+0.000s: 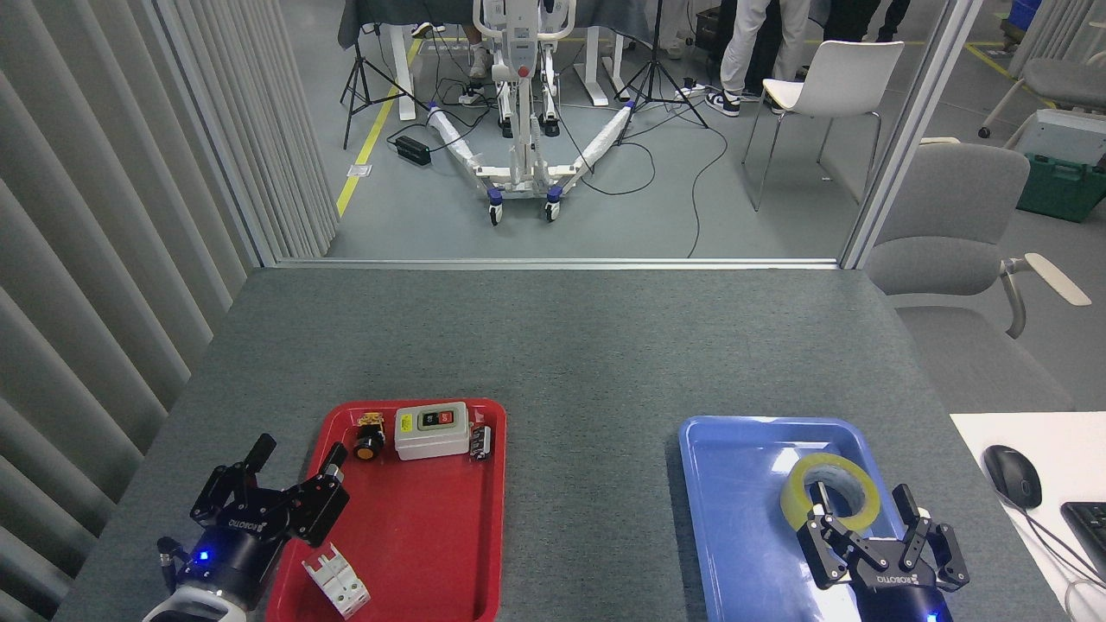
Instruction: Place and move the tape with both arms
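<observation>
grey felt-like table [553,345], two shallow plastic trays w/ rounded corners near its front edge. red tray [406,527] towards the left: along its far edge a small black-and-orange push button [368,443], a white switch box [431,431] w/ dark and red buttons, and a small dark part [481,440] just beside the box. near the tray's front-left corner lies a white plastic clip [336,579], ribbed, tilted.

blue tray [734,518] towards the right, glossy. the tape [831,492], a translucent yellow roll w/ pale core, sits by the tray's right edge, hollow facing up.

right gripper [867,523] over the tray's front-right part, fingers spread wide; one finger [819,504] overlaps the roll's hollow in view, the other sits outside the roll's right side, not touching it. can't tell if the first one touches it.

left gripper [297,463] at the red tray's left edge, fingers wide apart, holding nothing, clip just in front of it.

off the table's right edge: white desk [1020,432] w/ black mouse [1013,475] and keyboard corner.
</observation>
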### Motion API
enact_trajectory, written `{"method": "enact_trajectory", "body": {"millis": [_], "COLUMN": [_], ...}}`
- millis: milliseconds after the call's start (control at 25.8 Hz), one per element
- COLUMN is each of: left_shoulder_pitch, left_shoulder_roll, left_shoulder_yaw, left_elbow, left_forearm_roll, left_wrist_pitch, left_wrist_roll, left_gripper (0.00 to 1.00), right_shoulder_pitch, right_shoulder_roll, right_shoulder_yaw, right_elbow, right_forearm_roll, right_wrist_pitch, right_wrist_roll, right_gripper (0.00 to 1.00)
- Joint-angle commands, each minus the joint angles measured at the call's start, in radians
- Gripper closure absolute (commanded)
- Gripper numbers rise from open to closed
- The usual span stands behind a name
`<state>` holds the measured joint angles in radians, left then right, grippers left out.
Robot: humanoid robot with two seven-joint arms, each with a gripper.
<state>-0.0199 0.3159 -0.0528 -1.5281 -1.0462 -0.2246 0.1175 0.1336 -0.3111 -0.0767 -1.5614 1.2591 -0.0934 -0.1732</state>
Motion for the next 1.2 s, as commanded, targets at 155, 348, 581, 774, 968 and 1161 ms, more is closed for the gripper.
{"method": "enact_trajectory", "body": {"millis": [155, 348, 581, 774, 968, 1161], "left_shoulder_pitch": [0.107, 0.11, 0.11, 0.109, 0.11, 0.11], "left_shoulder_roll": [-0.004, -0.003, -0.008, -0.011, -0.012, -0.012], "left_shoulder_yaw": [0.001, 0.002, 0.002, 0.004, 0.004, 0.005], "left_elbow": [-0.017, -0.009, -0.011, -0.014, -0.015, -0.017], "left_forearm_roll": [-0.046, -0.051, -0.048, -0.046, -0.046, -0.045], "left_wrist_pitch": [-0.016, -0.016, -0.01, -0.004, -0.004, -0.002], "left_wrist_roll": [0.1, 0.102, 0.102, 0.1, 0.1, 0.1], "left_gripper": [0.0, 0.0, 0.0, 0.0, 0.0, 0.0], "right_shoulder_pitch": [0.003, 0.003, 0.004, 0.037, 0.05, 0.05], "right_shoulder_roll": [0.003, 0.001, 0.001, 0.004, 0.02, 0.021], "right_shoulder_yaw": [0.003, 0.005, 0.008, 0.009, 0.008, 0.008], "right_elbow": [0.001, 0.003, 0.003, -0.003, -0.011, -0.011], "right_forearm_roll": [-0.001, -0.003, -0.003, -0.001, 0.0, 0.0], "right_wrist_pitch": [-0.002, -0.002, -0.003, -0.017, -0.022, -0.022], "right_wrist_roll": [0.0, 0.0, 0.0, -0.002, -0.002, -0.003], "right_gripper": [0.0, 0.0, 0.0, 0.0, 0.0, 0.0]}}
